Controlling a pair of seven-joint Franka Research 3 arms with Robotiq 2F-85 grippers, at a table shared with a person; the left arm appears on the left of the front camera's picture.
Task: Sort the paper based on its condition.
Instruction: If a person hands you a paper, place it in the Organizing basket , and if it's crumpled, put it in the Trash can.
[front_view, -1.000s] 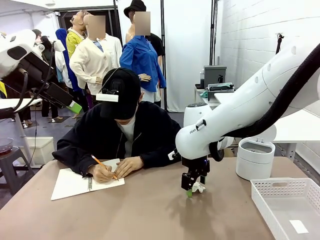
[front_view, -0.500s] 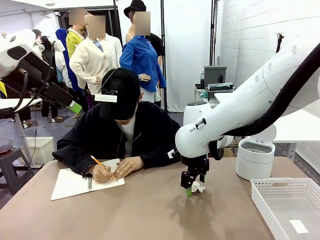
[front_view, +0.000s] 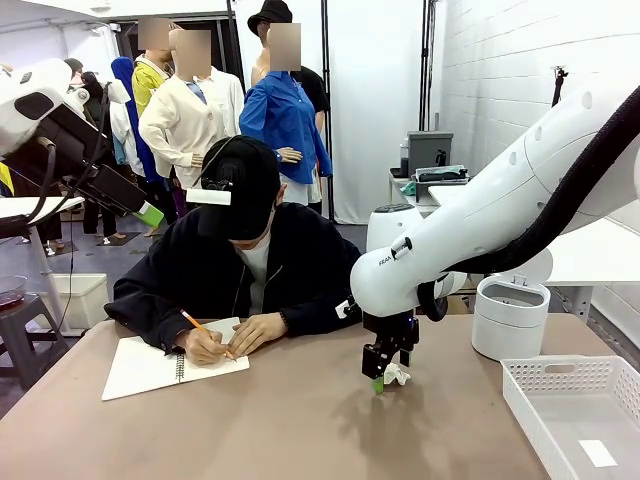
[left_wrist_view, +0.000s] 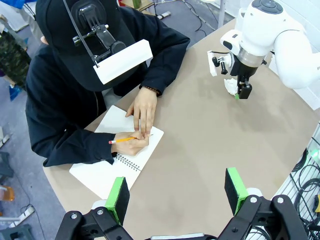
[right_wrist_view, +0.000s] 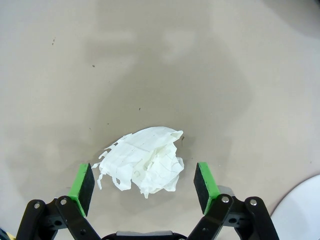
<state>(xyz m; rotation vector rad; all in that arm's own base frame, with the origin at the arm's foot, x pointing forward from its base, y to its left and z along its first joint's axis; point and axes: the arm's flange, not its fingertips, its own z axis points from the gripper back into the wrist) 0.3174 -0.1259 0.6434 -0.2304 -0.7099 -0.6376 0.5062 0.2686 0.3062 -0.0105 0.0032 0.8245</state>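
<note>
My right pincer (right_wrist_view: 144, 179) stands wide, its 2 green pads (right_wrist_view: 86, 181) flanking the crumpled paper (right_wrist_view: 142, 162), which lies on the tan table (right_wrist_view: 210, 75). My left pincer (left_wrist_view: 176, 191), also wide, hangs above the table, holding nothing.

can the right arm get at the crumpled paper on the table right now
Probably yes. The right arm has its jaws open over the crumpled paper, with a green pad on either side of it, and nothing else lies between them.
</note>
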